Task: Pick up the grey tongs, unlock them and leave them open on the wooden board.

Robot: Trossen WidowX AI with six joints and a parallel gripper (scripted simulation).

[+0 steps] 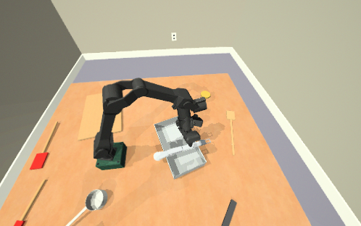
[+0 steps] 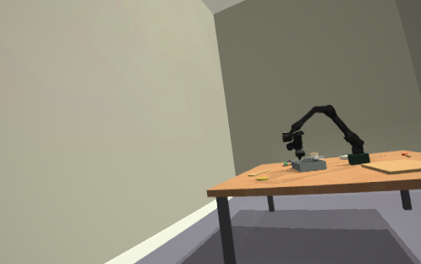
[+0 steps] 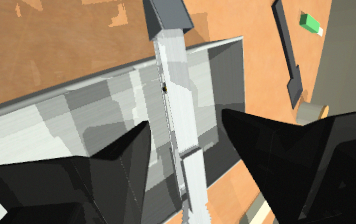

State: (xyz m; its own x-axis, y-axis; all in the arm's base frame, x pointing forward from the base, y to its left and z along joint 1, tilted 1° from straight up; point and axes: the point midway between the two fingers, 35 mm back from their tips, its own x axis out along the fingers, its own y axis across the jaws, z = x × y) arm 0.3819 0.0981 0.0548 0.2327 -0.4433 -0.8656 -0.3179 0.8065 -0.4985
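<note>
The grey tongs (image 1: 174, 151) (image 3: 180, 105) lie across the roasting tin (image 1: 186, 164) (image 2: 310, 166) (image 3: 100, 112). Their broad end sticks out past the tin on the robot-base side, and their hinge end sticks out past the far side. The two arms lie close together. My gripper (image 2: 300, 158) (image 3: 186, 120) is open and empty, above the tin and pointing down. In the wrist view one fingertip shows on each side of the tongs, with gaps to both. In the top view the gripper covers part of the tongs. The wooden board (image 1: 90, 119) (image 2: 393, 167) lies behind the arm's base.
A yellow disc (image 1: 205, 94) (image 2: 262, 178) and a wooden spatula (image 1: 230, 115) lie beyond the tin. A dark tool (image 3: 285, 40) and a green block (image 3: 309, 23) lie beside it. A round pan (image 1: 96, 200) and two red-headed tools lie nearer the base.
</note>
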